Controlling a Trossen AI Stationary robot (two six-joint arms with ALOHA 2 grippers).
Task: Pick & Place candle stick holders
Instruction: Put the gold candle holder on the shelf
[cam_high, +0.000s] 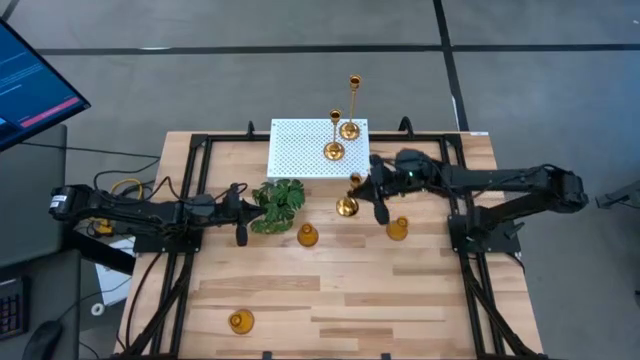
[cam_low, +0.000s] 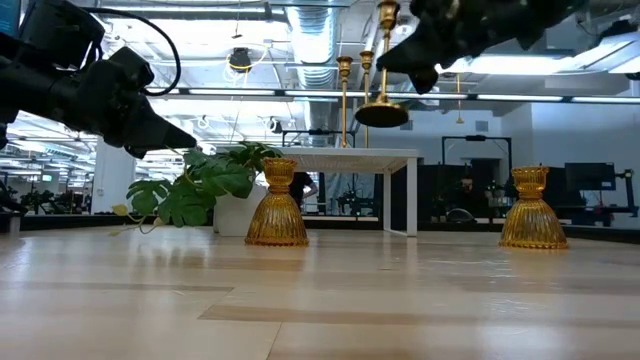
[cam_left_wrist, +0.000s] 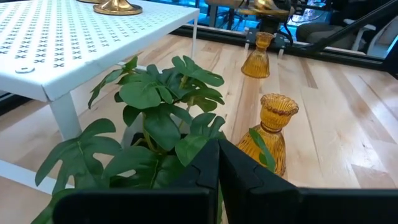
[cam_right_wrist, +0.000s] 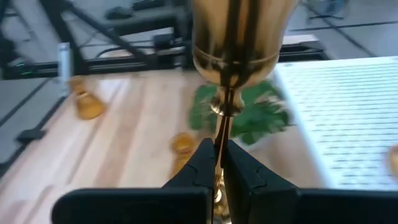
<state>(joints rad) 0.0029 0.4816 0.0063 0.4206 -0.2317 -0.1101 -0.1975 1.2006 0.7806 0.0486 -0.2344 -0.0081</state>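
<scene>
My right gripper (cam_high: 372, 195) is shut on a tall gold candle stick holder (cam_low: 381, 113) and holds it in the air, near the white platform's (cam_high: 300, 150) near right corner. Two more tall holders (cam_high: 334, 150) (cam_high: 349, 130) stand on their round bases on the platform. Three short amber holders stand on the table: one (cam_high: 308, 236) beside the plant, one (cam_high: 397, 229) under my right arm, one (cam_high: 240, 321) near the front edge. My left gripper (cam_high: 241, 235) is shut and empty, just left of the plant (cam_high: 280, 203). My right gripper pinches the tall holder's thin stem (cam_right_wrist: 221, 134) between its two fingers, below the cup (cam_right_wrist: 235, 50). The fingers come from the table's right side and lie across the stem. The holder is about upright, its round base (cam_low: 381, 115) lifted clear of the table.
The green leafy plant in its white pot (cam_low: 235, 215) stands between my two grippers, close to the platform's leg (cam_left_wrist: 62, 118). A black frame (cam_high: 190, 150) runs along the table's sides. Bare wood (cam_high: 380, 300) lies toward the near edge.
</scene>
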